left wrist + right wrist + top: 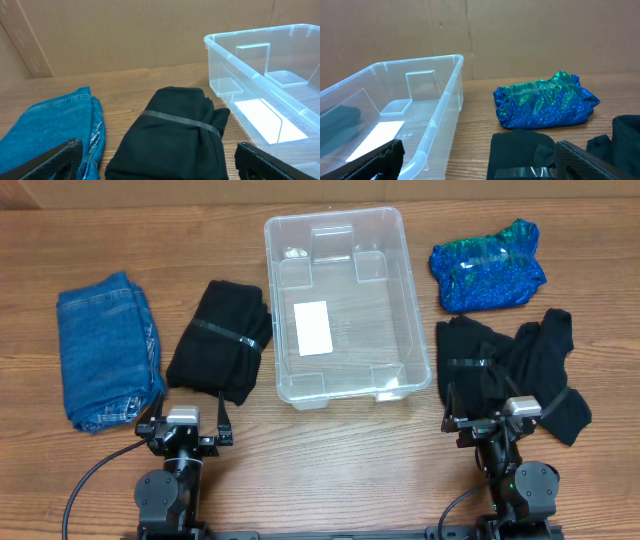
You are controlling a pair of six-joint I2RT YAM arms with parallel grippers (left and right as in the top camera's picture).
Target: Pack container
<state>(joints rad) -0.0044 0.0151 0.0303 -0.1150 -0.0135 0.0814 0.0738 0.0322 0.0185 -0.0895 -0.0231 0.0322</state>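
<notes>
A: Looking at the container [375, 320], I see it stands empty in the upper middle of the overhead view, with only a white label [313, 327] on its bottom. What can go wrong from here?

B: Both pincers are open and hold nothing. The left gripper [185, 416] is at the lower left, just beside the black bundle [220, 340]. The right gripper [505, 408] is at the lower right, at the edge of the loose black clothes [520, 365]. I think this loose pile is the risk: a pinch may take only one piece, and the rest may drag over the table [330, 460].

A: And the container itself?

B: Its near wall stands between each pincer and the inside. A low carry could catch the rim and push the light bin away.

A: Other things around?

B: Folded jeans [105, 350] at the far left, and a shiny blue-green bundle [487, 267] at the upper right. Both lie apart from the container.
</notes>
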